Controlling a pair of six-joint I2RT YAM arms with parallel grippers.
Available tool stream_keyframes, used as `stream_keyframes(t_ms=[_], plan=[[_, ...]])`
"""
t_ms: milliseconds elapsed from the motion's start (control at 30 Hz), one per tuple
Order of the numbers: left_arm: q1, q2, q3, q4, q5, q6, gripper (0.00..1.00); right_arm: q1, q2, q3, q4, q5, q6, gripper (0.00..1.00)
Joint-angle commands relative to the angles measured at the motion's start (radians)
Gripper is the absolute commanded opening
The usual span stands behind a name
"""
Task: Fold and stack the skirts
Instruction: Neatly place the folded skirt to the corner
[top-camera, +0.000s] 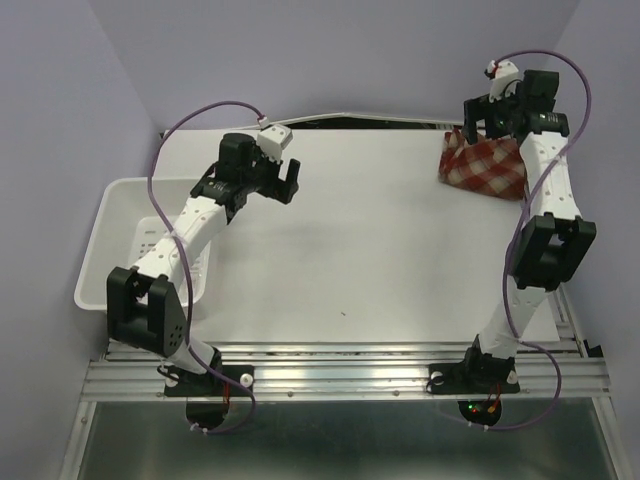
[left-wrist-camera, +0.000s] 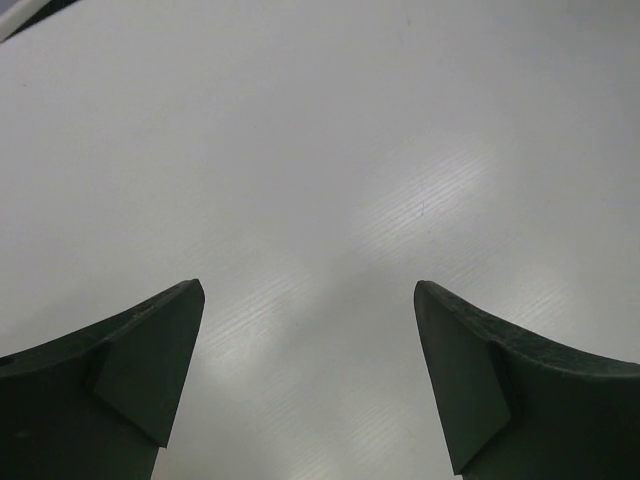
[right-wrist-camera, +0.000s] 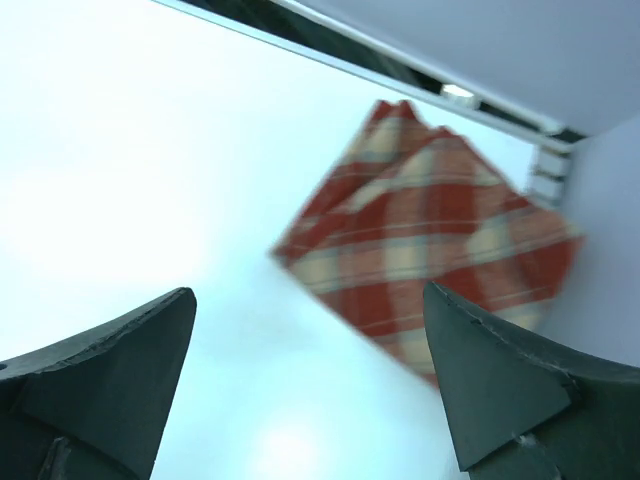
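A folded red, maroon and cream plaid skirt (top-camera: 485, 166) lies at the table's far right corner, partly hidden by the right arm. In the right wrist view the skirt (right-wrist-camera: 430, 245) shows blurred, ahead and to the right of the fingers. My right gripper (top-camera: 478, 118) hovers over the skirt's far left edge, open, with nothing between its fingers; my right gripper (right-wrist-camera: 310, 300) has bare table under it. My left gripper (top-camera: 290, 180) hangs above the table's left middle, open and empty. Only white tabletop lies under my left gripper (left-wrist-camera: 310, 295).
A white perforated plastic basket (top-camera: 120, 205) stands at the left edge of the table, under the left arm. The white table (top-camera: 360, 250) ends at a back wall with a dark gap (top-camera: 380, 122). A metal rail (top-camera: 340, 375) runs along the front.
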Motion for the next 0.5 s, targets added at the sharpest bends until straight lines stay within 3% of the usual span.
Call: stream_keyframes(t_ms=[0, 100, 200, 467], plan=[[0.004, -0.065, 0.045, 0.073, -0.046, -0.006, 0.98, -0.005, -0.062, -0.145, -0.040, 0.006, 0.249, 1.00], [0.004, -0.067, 0.036, 0.082, -0.075, -0.021, 0.98, -0.005, -0.001, -0.140, 0.017, 0.134, 0.427, 1.00], [0.003, -0.070, 0.019, 0.070, -0.092, -0.044, 0.98, -0.005, 0.126, -0.032, 0.028, 0.228, 0.557, 1.00], [0.006, -0.091, -0.056, 0.068, -0.156, -0.024, 0.98, -0.005, 0.395, 0.154, 0.106, 0.454, 0.578, 1.00]])
